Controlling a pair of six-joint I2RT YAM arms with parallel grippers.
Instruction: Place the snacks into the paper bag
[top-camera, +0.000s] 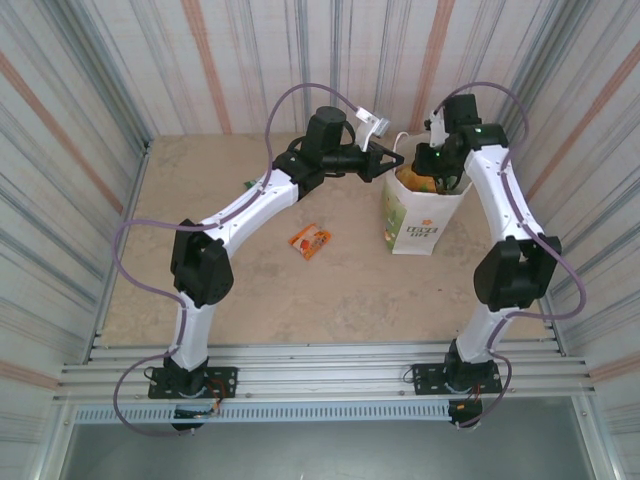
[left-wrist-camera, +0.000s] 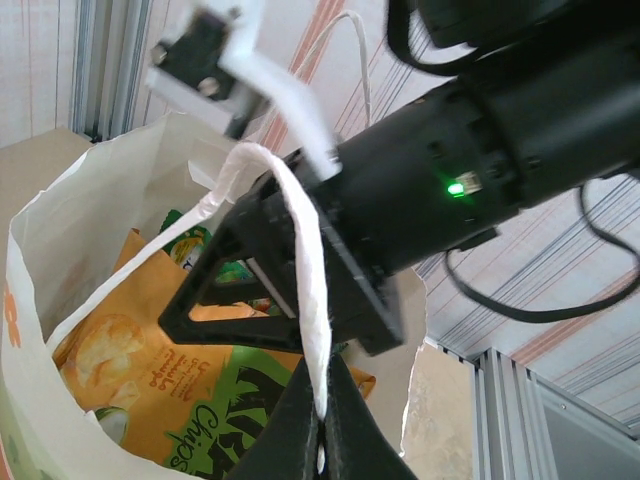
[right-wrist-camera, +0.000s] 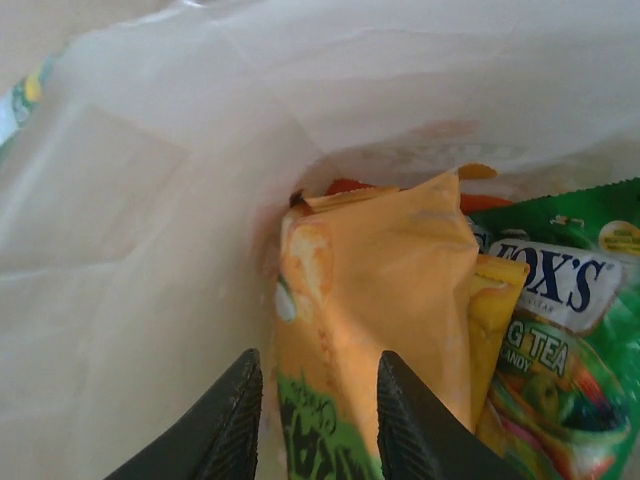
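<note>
done: several snacks in paper bag (upright, right of table centre), e.g. yellow-orange pkt, green FOX'S pkt | to do: orange pkt lies on table, apart from bag | L gripper: closed on bag handle | R gripper: inside bag mouth, fingers apart over yellow-orange pkt, seems to hold nothing

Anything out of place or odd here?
One orange packet lies loose on the table, apart from the paper bag. The bag's loop handle is pinched in the shut left claw.

Right tool, fingers apart, hangs over yellow-orange bag inside paper bag.
</note>
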